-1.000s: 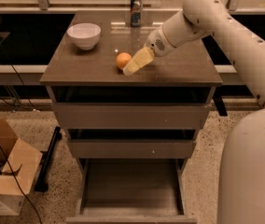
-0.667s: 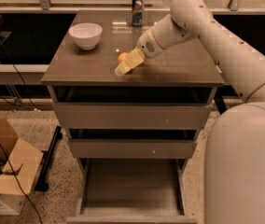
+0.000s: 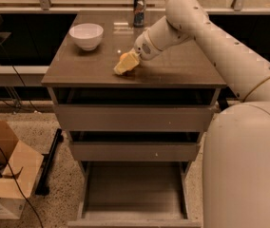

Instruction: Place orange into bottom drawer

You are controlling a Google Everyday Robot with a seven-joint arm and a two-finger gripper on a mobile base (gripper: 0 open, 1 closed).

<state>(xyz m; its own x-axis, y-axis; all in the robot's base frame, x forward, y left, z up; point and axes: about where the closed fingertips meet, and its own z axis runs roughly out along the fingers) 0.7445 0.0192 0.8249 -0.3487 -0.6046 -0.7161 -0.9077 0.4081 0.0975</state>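
Note:
My gripper is down on the cabinet top, at the front middle, reached in from the right by the white arm. The orange shows only in part; the gripper covers the rest of it. The bottom drawer is pulled out below, showing its flat grey floor with nothing in it. The two drawers above it are nearly shut.
A white bowl stands at the back left of the top. A drink can stands at the back edge. An open cardboard box and cables lie on the floor at the left. The robot's white body fills the right side.
The gripper has moved left and down over the orange, which showed beside it a second ago and is now partly covered.

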